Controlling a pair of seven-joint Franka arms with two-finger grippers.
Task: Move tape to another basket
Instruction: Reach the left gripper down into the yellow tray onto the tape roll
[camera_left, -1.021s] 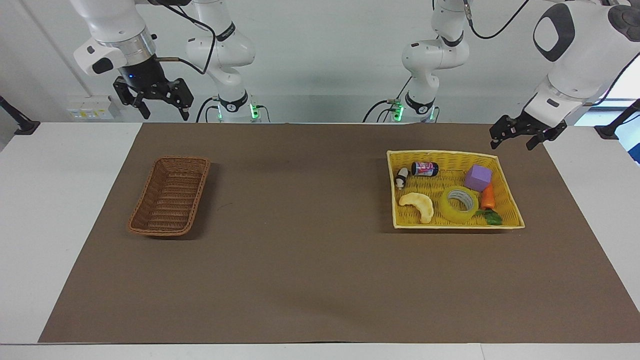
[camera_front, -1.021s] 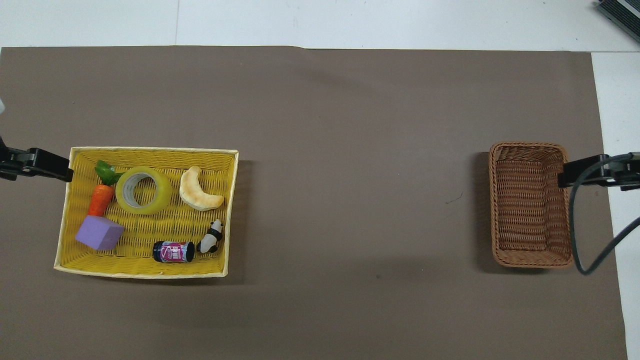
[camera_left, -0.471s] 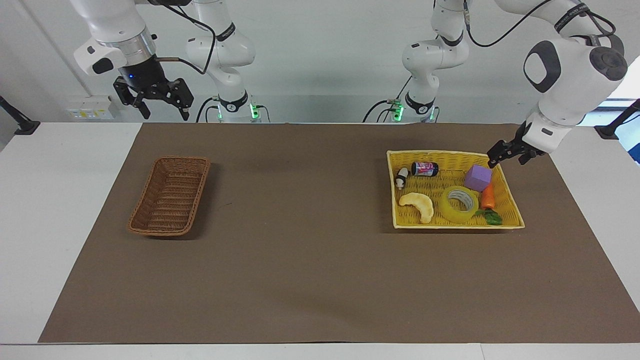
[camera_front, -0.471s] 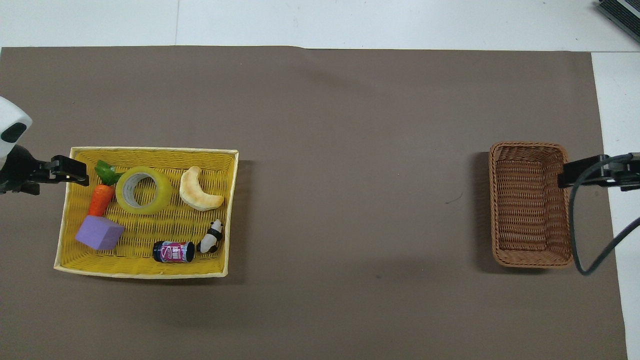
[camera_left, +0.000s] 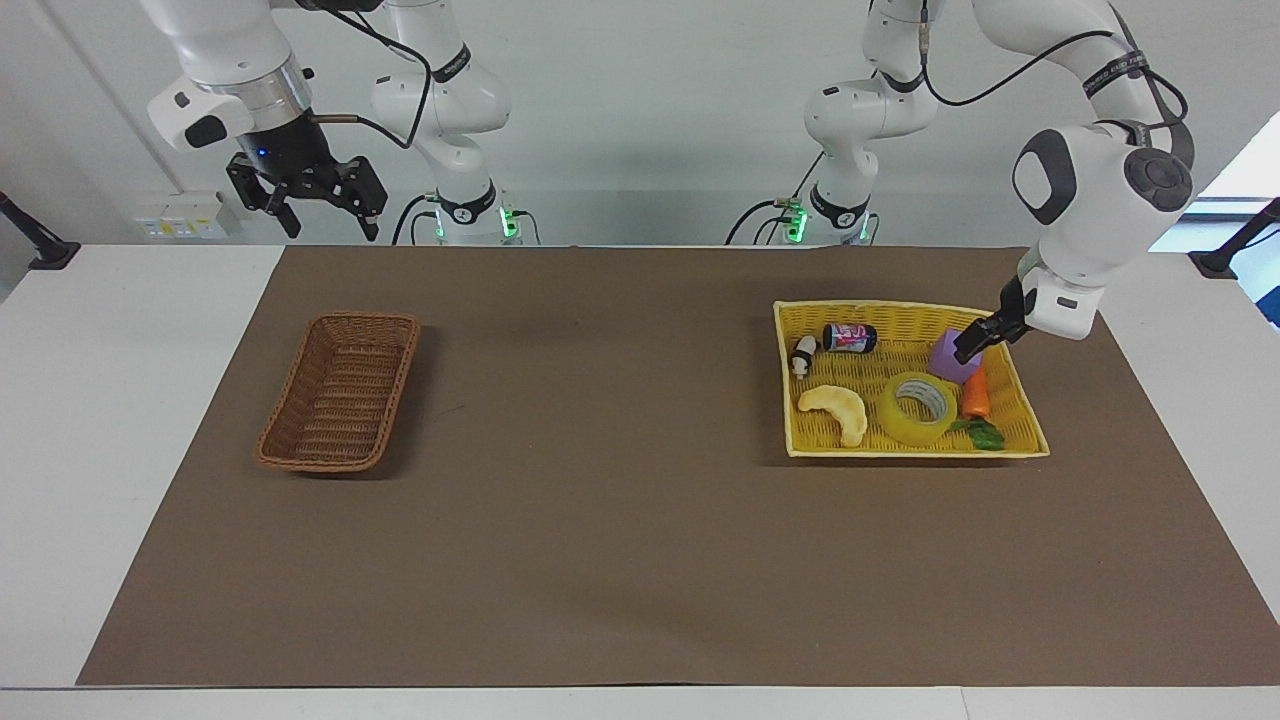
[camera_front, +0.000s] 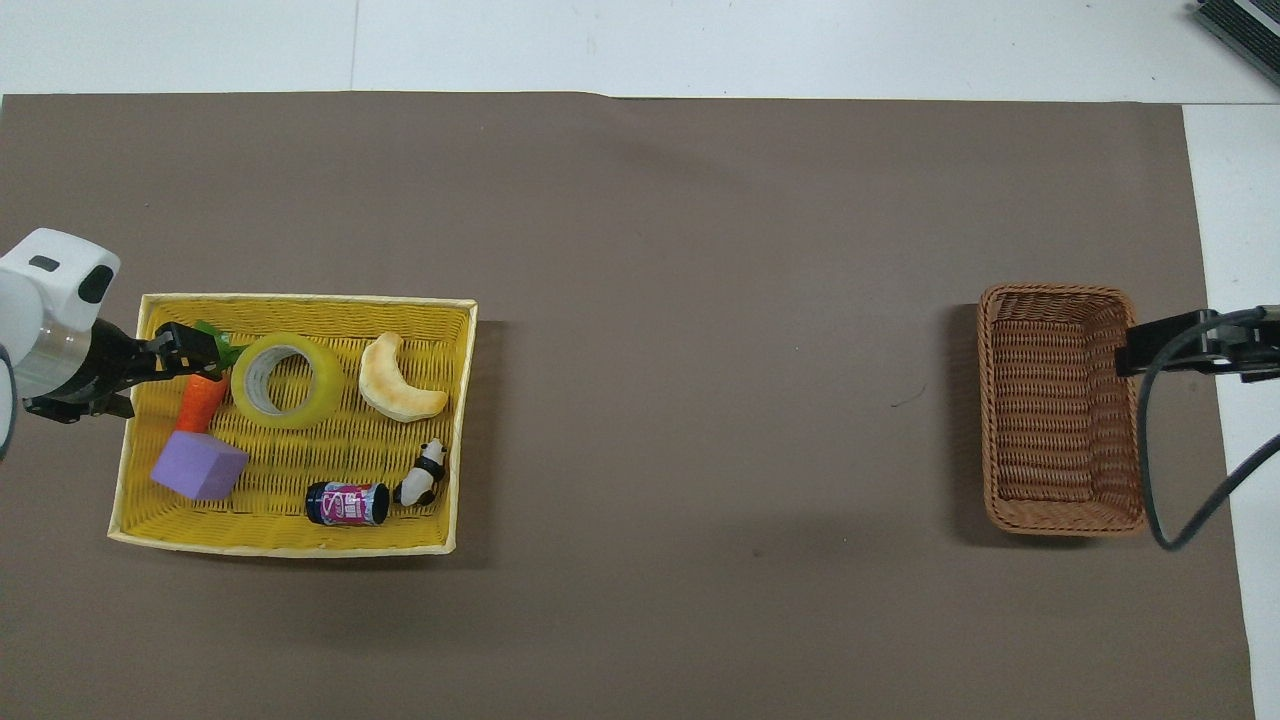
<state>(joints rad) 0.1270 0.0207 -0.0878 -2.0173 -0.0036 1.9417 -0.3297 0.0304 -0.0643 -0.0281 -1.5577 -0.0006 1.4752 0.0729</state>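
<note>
Over the last second the left gripper (camera_left: 972, 347) has swung in from outside the yellow tray (camera_left: 1032, 436) at the left arm's end of the bench (camera_left: 600, 560) and dropped low, so that it now hangs over the tray's inside, above the carrot toy (camera_left: 975, 397). I take this as the approach to the pick: the arm is closing on the tape (camera_left: 920, 408), which has not moved and lies flat in the tray, hole upward, between the carrot toy and the banana-shaped toy (camera_left: 836, 410), with the gripper near it but not yet above it or touching it. The left jaws are spread wide; they hold nothing. The right gripper (camera_left: 308, 193) has stayed where it was, waiting high above the bench edge at the right arm's end, jaws spread wide and empty. The brown wicker basket (camera_left: 341, 391) sits well apart from the tray, toward the right arm's end, with nothing in it. A small can (camera_left: 849, 338) and a panda figure (camera_left: 803, 354) lie in the part of the tray nearer the robots, clear of the tape. So the transfer itself has not begun; the next need is to centre the left jaws over the roll's wall.
</note>
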